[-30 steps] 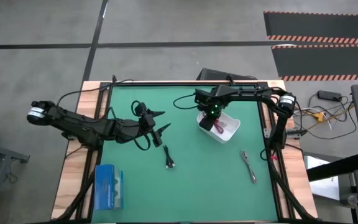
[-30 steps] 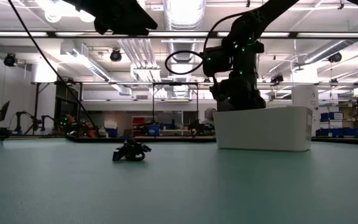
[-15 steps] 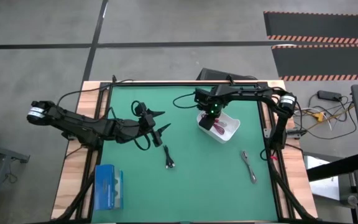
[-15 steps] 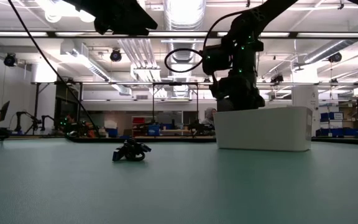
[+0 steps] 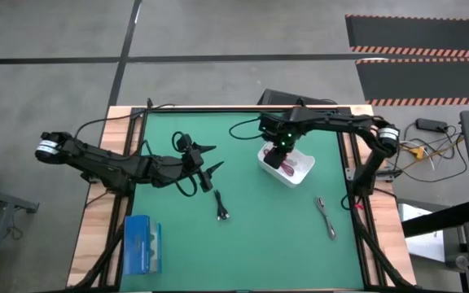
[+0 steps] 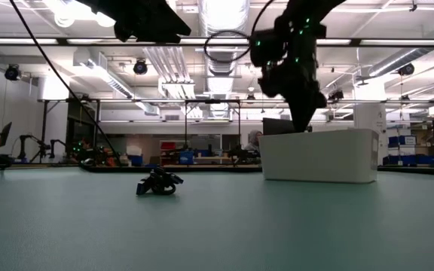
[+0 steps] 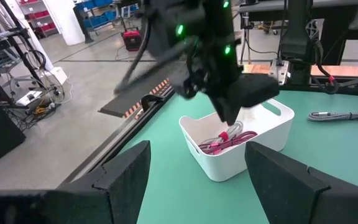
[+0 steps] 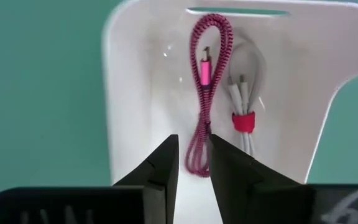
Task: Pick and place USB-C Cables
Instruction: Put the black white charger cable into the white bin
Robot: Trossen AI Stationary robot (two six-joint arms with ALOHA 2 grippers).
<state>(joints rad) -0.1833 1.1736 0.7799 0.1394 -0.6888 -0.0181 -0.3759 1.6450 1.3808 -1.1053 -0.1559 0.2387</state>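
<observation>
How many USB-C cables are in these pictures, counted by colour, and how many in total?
Magenta-red braided cable, lying in the white plastic bin: 1
White cable with a pink tie, lying in the same bin: 1
Black bundled cable, on the green table mat: 1
Grey braided cable, on the mat: 1
Total: 4

I see two cables (image 8: pixel 219 106) inside the bin (image 5: pixel 260 159) near the table's (image 5: pixel 283 236) far edge; two more (image 5: pixel 222 210) lie mid-table, a box (image 5: pixel 142 244) at its near-left corner.
</observation>
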